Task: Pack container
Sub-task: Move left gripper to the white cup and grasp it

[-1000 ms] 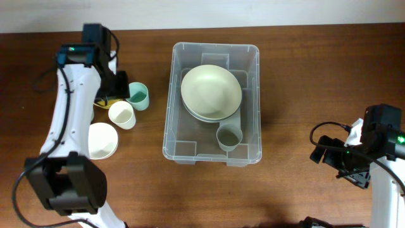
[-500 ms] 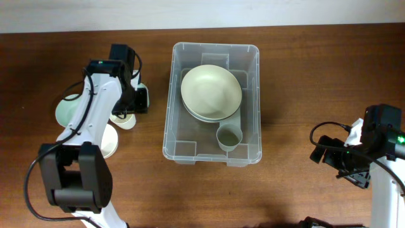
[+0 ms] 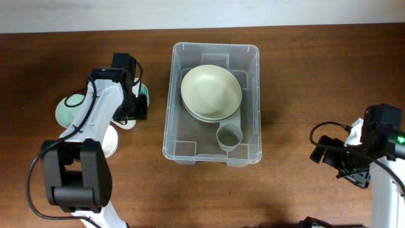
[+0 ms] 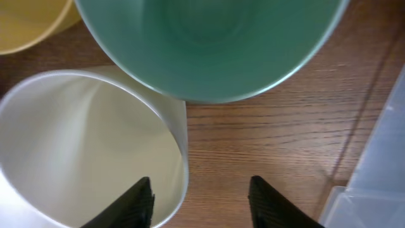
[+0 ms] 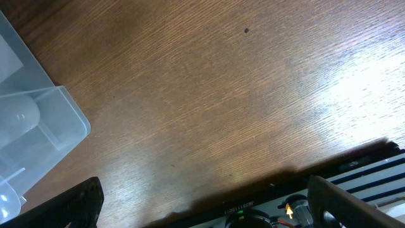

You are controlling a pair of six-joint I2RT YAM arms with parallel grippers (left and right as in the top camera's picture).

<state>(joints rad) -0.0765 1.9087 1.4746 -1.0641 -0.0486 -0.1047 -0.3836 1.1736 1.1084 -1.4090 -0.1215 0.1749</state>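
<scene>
Left hand [image 4: 199,202] shifted over cream cup [image 4: 82,145], spread apart, right hand [image 5: 215,206] wide apart

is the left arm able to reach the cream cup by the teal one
Probably yes: the left claw straddles the wall of the cream cup, one finger inside, one outside over the table. The teal cup crowds it but isn't between the fingers.

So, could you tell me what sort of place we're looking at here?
Probably a robotics lab bench, not a kitchen: a left arm and a right arm stand at a wooden table, with a clear container holding stacked bowls set between them.
</scene>
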